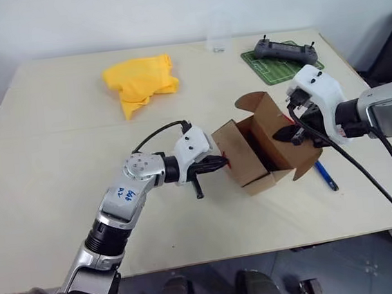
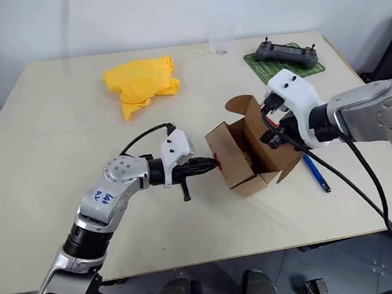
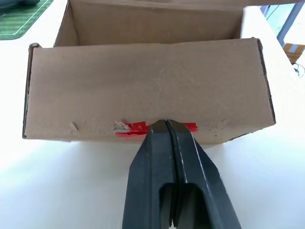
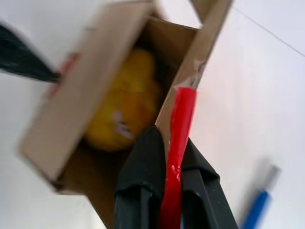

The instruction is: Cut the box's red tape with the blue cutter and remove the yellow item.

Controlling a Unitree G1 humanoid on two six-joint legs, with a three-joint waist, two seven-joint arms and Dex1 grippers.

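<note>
The brown box stands open on the table, right of centre. Inside it lies the yellow item. My left gripper is shut, its tips touching the red tape low on the box's near side. My right gripper is shut on the box's raised lid, where a strip of red tape runs down between its fingers. The blue cutter lies on the table just right of the box, held by neither gripper.
A crumpled yellow cloth lies at the back left. A green mat with a grey controller sits at the back right, and a clear cup stands at the far edge. The table's right edge is well away from the cutter.
</note>
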